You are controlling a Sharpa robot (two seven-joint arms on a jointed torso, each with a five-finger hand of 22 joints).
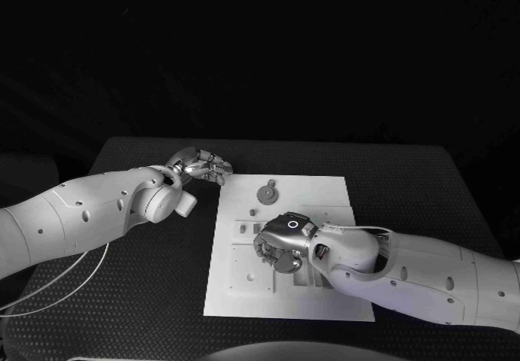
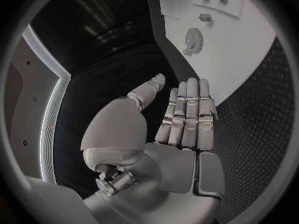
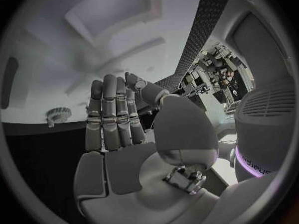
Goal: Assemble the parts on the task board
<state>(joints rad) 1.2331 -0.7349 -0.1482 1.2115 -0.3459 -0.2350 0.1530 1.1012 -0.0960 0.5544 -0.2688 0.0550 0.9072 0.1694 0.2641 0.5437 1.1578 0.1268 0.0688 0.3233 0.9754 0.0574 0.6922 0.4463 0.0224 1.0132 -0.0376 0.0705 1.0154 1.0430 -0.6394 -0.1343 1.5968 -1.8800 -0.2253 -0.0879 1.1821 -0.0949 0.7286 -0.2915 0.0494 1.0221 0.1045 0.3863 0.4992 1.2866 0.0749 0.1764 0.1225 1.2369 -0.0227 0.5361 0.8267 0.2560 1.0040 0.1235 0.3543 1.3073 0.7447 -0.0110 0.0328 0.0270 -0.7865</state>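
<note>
White task board [image 1: 325, 293] mid-table, gear part [image 1: 267, 195] seated on it | left hand [image 1: 203, 163] off board's far-left corner, fingers [image 2: 187, 114] straight together, holding nothing | right hand [image 1: 284, 242] over board centre, fingers [image 3: 112, 114] straight, pinching a small part, gear beyond fingertips

Looks like a robotics lab: textured black rubber-matted table [image 1: 141, 301] under the silver many-fingered left hand [image 1: 201, 165], flat white plastic task board [image 1: 244, 293] beside it, darkness beyond.

White smooth-shelled arms, silver segmented left robot hand [image 1: 201, 165], possibly thin white cables
</note>
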